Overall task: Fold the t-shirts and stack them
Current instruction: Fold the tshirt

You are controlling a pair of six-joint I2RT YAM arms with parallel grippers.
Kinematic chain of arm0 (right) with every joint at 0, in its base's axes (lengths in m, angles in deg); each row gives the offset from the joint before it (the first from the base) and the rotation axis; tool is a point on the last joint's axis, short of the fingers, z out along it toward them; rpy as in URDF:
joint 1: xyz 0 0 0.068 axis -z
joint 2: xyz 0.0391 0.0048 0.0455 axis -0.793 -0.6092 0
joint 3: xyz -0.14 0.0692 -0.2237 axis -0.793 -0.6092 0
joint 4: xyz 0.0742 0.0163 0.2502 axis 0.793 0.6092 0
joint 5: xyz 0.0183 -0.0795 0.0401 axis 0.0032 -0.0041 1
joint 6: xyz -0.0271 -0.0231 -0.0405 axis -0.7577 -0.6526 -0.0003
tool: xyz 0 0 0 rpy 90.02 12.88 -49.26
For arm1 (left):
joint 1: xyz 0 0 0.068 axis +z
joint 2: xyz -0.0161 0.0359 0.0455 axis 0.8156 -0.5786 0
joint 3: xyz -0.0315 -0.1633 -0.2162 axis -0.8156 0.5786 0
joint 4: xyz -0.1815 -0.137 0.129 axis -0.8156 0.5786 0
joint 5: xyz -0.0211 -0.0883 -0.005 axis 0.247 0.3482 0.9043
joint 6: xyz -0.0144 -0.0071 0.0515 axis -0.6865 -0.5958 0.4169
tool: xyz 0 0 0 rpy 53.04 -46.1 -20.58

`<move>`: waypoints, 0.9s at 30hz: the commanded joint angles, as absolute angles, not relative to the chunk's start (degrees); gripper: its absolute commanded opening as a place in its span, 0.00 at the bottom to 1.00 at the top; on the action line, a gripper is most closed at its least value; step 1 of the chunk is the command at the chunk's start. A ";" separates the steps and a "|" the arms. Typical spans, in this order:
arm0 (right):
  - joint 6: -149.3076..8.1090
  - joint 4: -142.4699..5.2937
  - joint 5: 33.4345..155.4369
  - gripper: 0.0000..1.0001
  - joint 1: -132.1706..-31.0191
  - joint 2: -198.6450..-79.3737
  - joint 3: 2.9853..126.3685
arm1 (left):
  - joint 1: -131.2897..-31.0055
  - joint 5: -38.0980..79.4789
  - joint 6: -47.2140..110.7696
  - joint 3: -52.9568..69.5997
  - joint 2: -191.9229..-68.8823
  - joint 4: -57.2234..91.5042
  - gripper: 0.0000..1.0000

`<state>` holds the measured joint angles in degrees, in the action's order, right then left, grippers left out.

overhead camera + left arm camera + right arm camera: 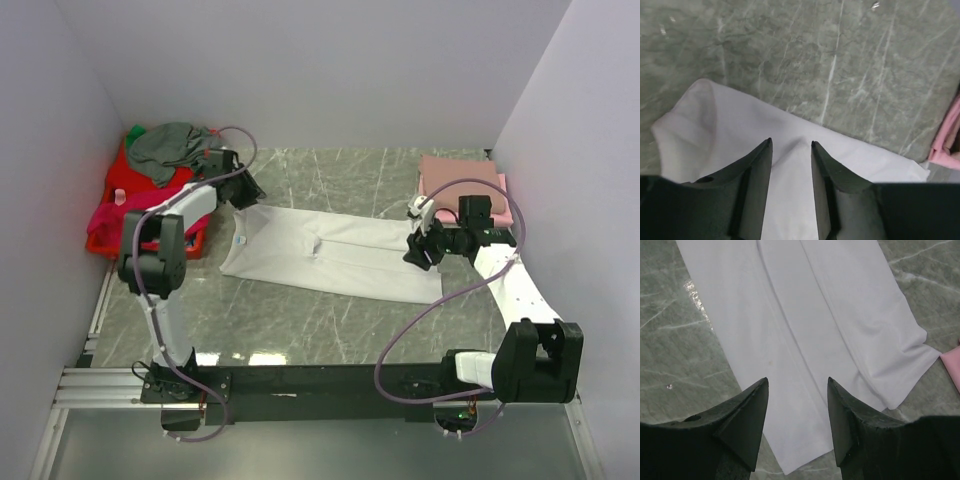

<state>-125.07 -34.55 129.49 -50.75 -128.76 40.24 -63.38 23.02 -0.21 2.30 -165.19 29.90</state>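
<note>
I see the white t-shirt (pixel 330 255) lying flat on the table (pixel 330 335), folded along its length into a long band. It runs from the left middle of the table across to the right, a little slanted, with the neck end on the left.

The left gripper (pixel 245 190) is at the far left end of the band, right at the corner of the cloth. In the left wrist view the left gripper (pixel 791 145) has its jaws partly apart and the white t-shirt (pixel 740 125) lies under the gap. A small ridge of cloth rises just beyond the tips. I see nothing clamped between the fingers.

The right gripper (pixel 418 250) is at the opposite end, on the right. From its wrist camera the right gripper (pixel 797 382) has a wider gap, and the white t-shirt (pixel 840 315) stretches away from the fingertips, with its bottom edge passing under them. The jaws hold nothing. I cannot tell whether the tips touch the cloth or stand just above it.

A pink t-shirt (pixel 460 175) lies folded at the far right corner, just behind the right gripper and close to the end of the white one. At the far left a red basket (pixel 100 240) holds a grey t-shirt (pixel 170 145) on top and a magenta t-shirt (pixel 110 212) hanging over its side.
</note>
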 commanded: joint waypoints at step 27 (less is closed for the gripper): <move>-124.00 -36.66 134.52 0.57 -47.11 -126.84 38.26 | -67.04 9.08 -4.81 -27.16 -190.16 55.63 0.46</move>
<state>-123.52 -36.50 132.68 -47.87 -128.76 38.14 -66.86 10.43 -6.75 -24.24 -185.65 52.96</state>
